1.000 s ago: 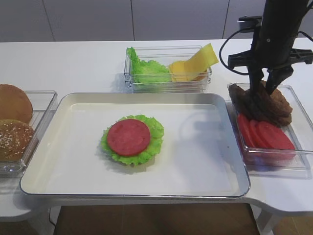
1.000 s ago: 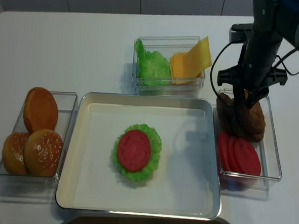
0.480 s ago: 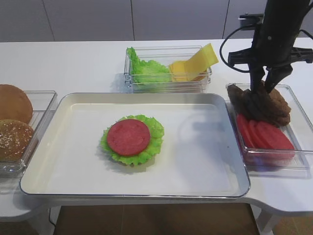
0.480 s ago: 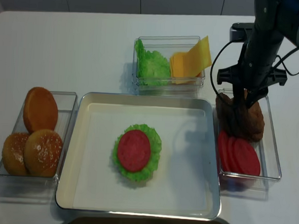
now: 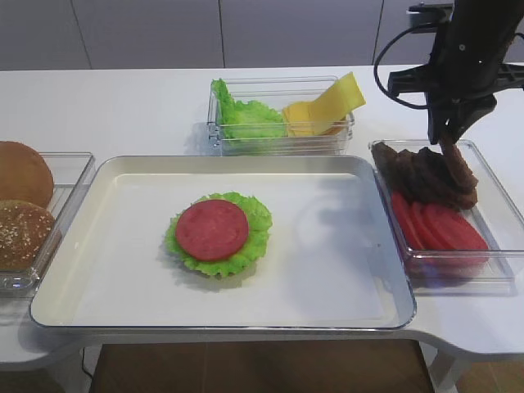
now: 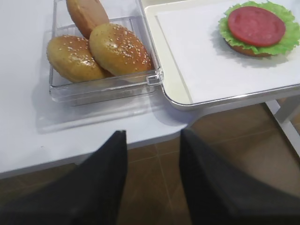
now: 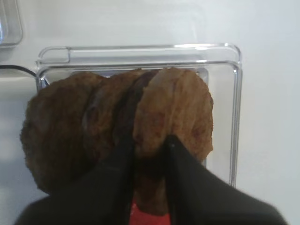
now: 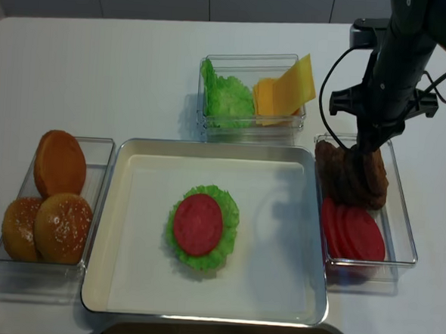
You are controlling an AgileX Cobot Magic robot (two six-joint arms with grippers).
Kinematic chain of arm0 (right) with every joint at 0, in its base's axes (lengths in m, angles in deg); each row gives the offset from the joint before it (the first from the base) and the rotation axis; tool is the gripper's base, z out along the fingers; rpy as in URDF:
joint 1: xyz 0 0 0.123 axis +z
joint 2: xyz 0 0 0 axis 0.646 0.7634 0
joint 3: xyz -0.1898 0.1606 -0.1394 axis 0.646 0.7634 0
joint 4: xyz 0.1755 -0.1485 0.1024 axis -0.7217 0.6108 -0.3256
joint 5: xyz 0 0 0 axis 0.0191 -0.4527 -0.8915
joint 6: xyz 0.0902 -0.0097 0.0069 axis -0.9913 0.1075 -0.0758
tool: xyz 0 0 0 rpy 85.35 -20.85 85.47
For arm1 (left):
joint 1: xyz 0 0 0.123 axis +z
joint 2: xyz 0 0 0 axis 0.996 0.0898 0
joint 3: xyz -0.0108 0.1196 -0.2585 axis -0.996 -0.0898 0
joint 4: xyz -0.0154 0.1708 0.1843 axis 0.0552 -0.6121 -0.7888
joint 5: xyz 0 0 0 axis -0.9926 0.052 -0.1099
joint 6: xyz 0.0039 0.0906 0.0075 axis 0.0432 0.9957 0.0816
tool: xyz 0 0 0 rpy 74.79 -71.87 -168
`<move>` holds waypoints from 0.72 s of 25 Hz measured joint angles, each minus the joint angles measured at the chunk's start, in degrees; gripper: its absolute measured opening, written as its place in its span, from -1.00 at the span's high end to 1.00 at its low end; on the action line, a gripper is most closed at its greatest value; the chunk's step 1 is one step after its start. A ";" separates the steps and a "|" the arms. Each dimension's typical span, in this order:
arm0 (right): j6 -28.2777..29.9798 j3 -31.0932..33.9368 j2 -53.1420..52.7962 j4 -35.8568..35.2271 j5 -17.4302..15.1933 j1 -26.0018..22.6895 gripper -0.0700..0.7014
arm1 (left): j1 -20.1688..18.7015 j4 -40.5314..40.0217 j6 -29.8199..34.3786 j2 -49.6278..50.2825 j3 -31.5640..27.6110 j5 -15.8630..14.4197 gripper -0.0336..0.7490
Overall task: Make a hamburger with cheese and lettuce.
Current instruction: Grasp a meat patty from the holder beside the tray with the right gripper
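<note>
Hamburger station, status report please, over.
Right gripper shut on a patty in its bin. Left gripper open, idle. Hamburger on tray, no cheese. Nothing blocking.

The left gripper point(image 6: 151, 176) shows as two dark blurred fingers point(image 6: 101, 187) at the bottom of the view, standing apart with nothing between them, above the front edge of the white table point(image 6: 28, 112) and the brown floor point(image 6: 159, 187) below it. Ahead of the fingers a clear container point(image 6: 63, 91) holds three tan bun halves point(image 6: 119, 49), two of them with sesame seeds. Just to its right lies the metal tray point(image 6: 176, 93), and on the tray the hamburger point(image 6: 255, 28) sits as a red round slice on a ruffled green leaf.
</note>
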 joint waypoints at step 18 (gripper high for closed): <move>-0.10 0.00 -1.96 -0.84 0.00 0.00 0.42 | 0.00 0.00 0.00 0.00 0.00 0.00 0.19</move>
